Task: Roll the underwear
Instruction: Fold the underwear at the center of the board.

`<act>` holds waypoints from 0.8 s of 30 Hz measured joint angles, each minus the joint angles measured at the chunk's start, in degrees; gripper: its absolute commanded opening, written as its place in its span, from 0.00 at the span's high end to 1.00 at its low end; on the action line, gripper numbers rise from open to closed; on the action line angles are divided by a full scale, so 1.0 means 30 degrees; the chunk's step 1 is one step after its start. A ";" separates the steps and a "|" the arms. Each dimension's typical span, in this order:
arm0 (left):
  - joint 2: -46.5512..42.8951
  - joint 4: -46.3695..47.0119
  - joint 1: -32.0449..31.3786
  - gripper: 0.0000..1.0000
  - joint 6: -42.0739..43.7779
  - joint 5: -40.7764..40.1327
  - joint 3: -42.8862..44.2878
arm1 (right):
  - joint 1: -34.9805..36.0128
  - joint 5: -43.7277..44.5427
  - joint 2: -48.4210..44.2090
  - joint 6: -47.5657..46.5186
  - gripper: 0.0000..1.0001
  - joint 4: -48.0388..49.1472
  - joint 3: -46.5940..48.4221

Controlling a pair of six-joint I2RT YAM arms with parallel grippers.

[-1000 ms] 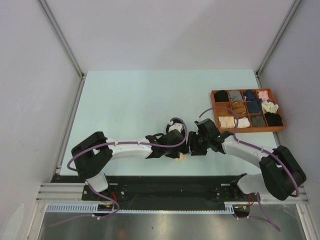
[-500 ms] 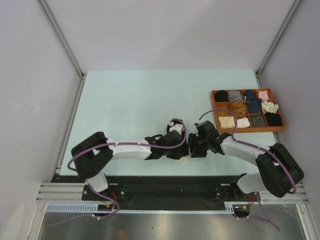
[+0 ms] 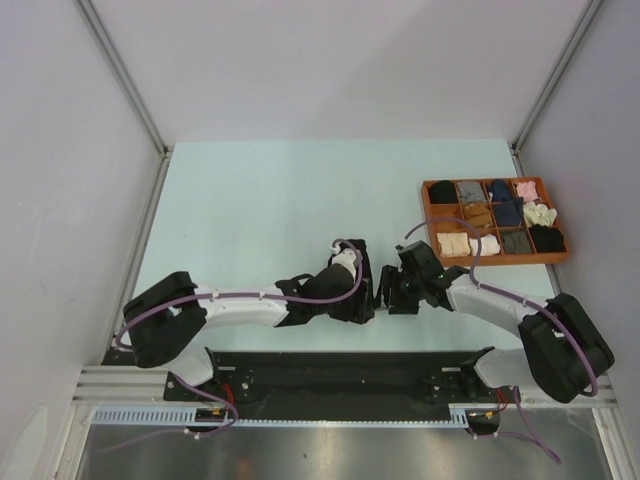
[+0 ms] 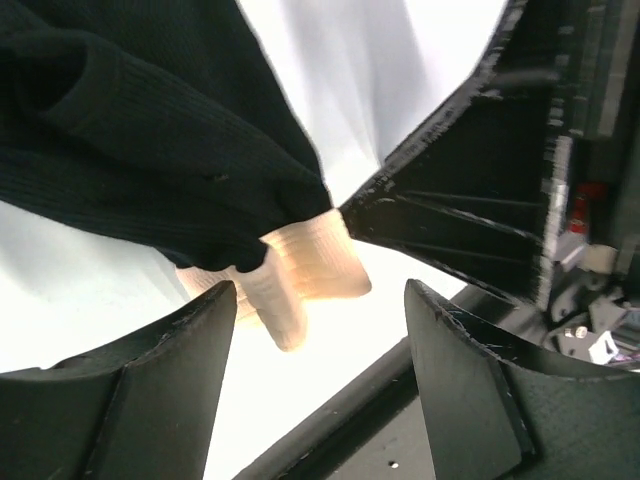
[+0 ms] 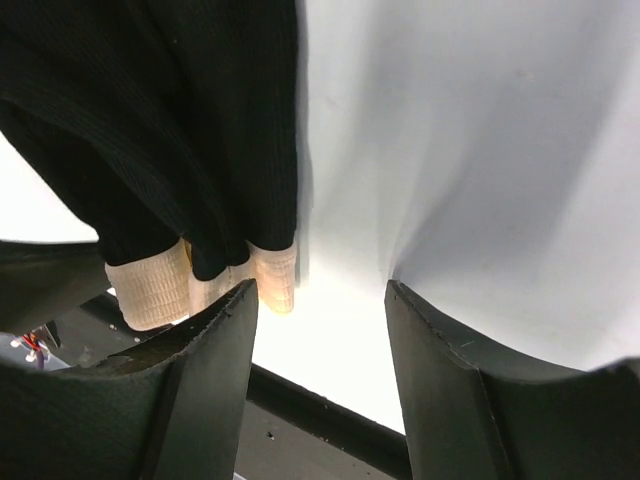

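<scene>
A pale mint-green flat tabletop [image 3: 270, 210] is carrying two things: a rust-orange compartmented tray [image 3: 520, 259] is sitting near its right edge, and a black ribbed fabric brief [image 4: 150, 150] with a pale beige waistband [image 4: 305, 270] is lying bunched by its near edge.

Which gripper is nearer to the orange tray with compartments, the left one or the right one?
Right. The right gripper sits on the near-left side of the tray. The left gripper is farther left, with the right gripper between it and the tray.
</scene>
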 measured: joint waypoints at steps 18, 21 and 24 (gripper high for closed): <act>-0.0532 0.2419 0.0007 0.26 0.0036 0.0969 -0.0022 | -0.1341 0.0262 -0.1960 -0.0087 0.33 -0.1107 -0.0044; -0.0015 0.2914 0.0007 0.25 0.0029 0.1479 -0.0022 | -0.1450 0.0262 -0.1974 -0.0102 0.33 -0.1122 -0.0044; 0.0444 0.3322 0.0007 0.25 0.0015 0.1953 -0.0160 | -0.1486 0.0197 -0.2062 -0.0073 0.31 -0.1064 -0.0117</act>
